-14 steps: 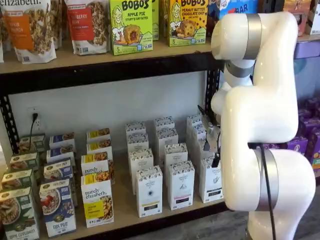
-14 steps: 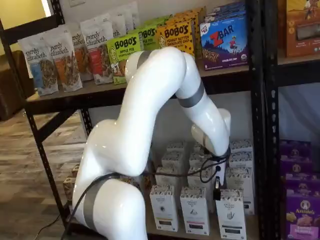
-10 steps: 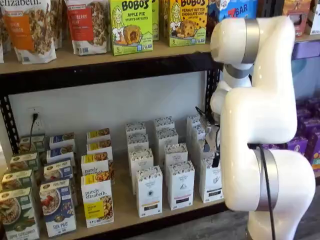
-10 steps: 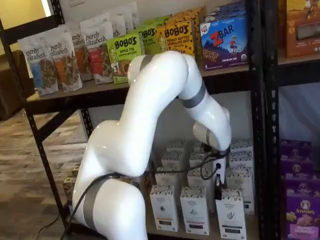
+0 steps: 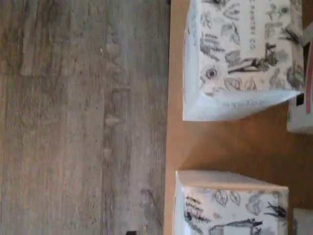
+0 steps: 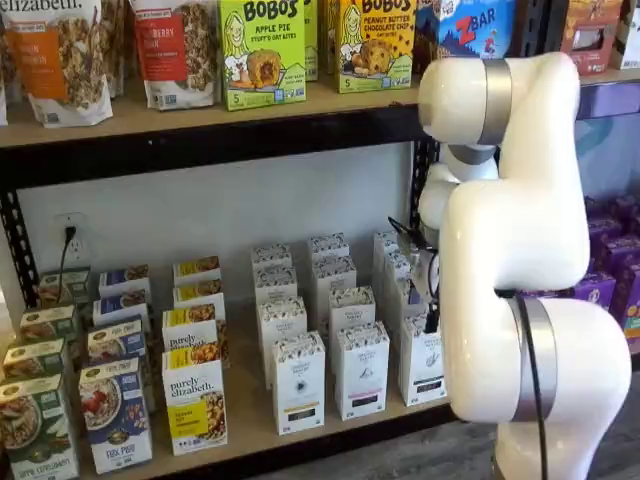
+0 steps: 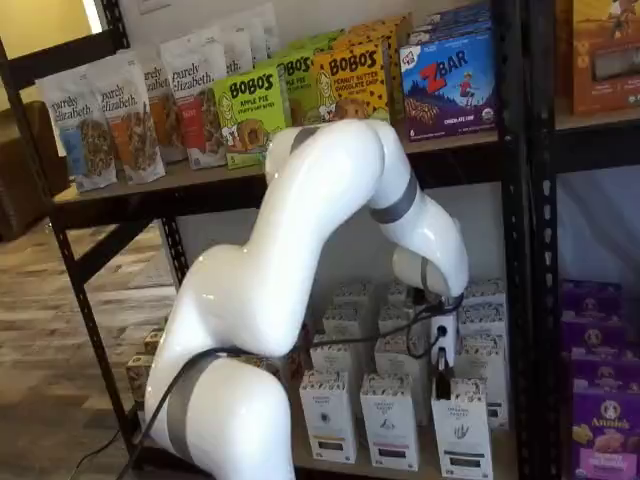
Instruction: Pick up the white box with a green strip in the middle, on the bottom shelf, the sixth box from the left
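The white box [image 6: 422,361] stands at the right end of the front row on the bottom shelf [image 6: 250,420]; it also shows in a shelf view [image 7: 462,430]. Many alike stand beside and behind it. My gripper [image 7: 440,386] hangs just above this box's top near edge; a side-on black finger shows, and the gripper is open. In a shelf view the gripper [image 6: 432,318] is mostly hidden behind my arm. The wrist view shows two speckled box tops [image 5: 239,54] [image 5: 230,205] on the shelf board [image 5: 220,147], with no fingers visible.
Yellow-banded purely elizabeth boxes [image 6: 196,400] and cereal boxes [image 6: 115,412] stand further left. The black upright [image 7: 520,250] is close on the right. The upper shelf [image 6: 200,110] holds Bobo's boxes and granola bags. Wood floor [image 5: 73,117] lies before the shelf edge.
My arm has shifted slightly right and its elbow has sunk. The gripper has moved a little lower and to the right over the front right white box.
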Robot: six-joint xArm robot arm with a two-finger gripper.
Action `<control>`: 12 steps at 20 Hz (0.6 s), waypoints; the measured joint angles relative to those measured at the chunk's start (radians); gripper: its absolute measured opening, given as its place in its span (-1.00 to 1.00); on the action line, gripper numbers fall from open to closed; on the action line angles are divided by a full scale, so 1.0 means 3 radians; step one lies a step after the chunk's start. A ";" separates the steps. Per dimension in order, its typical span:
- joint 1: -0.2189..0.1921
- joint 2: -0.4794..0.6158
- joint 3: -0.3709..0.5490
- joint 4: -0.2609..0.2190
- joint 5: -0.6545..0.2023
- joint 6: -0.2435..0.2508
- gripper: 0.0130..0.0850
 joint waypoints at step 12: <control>-0.0011 0.0413 -0.0352 -0.0445 -0.0125 0.0360 1.00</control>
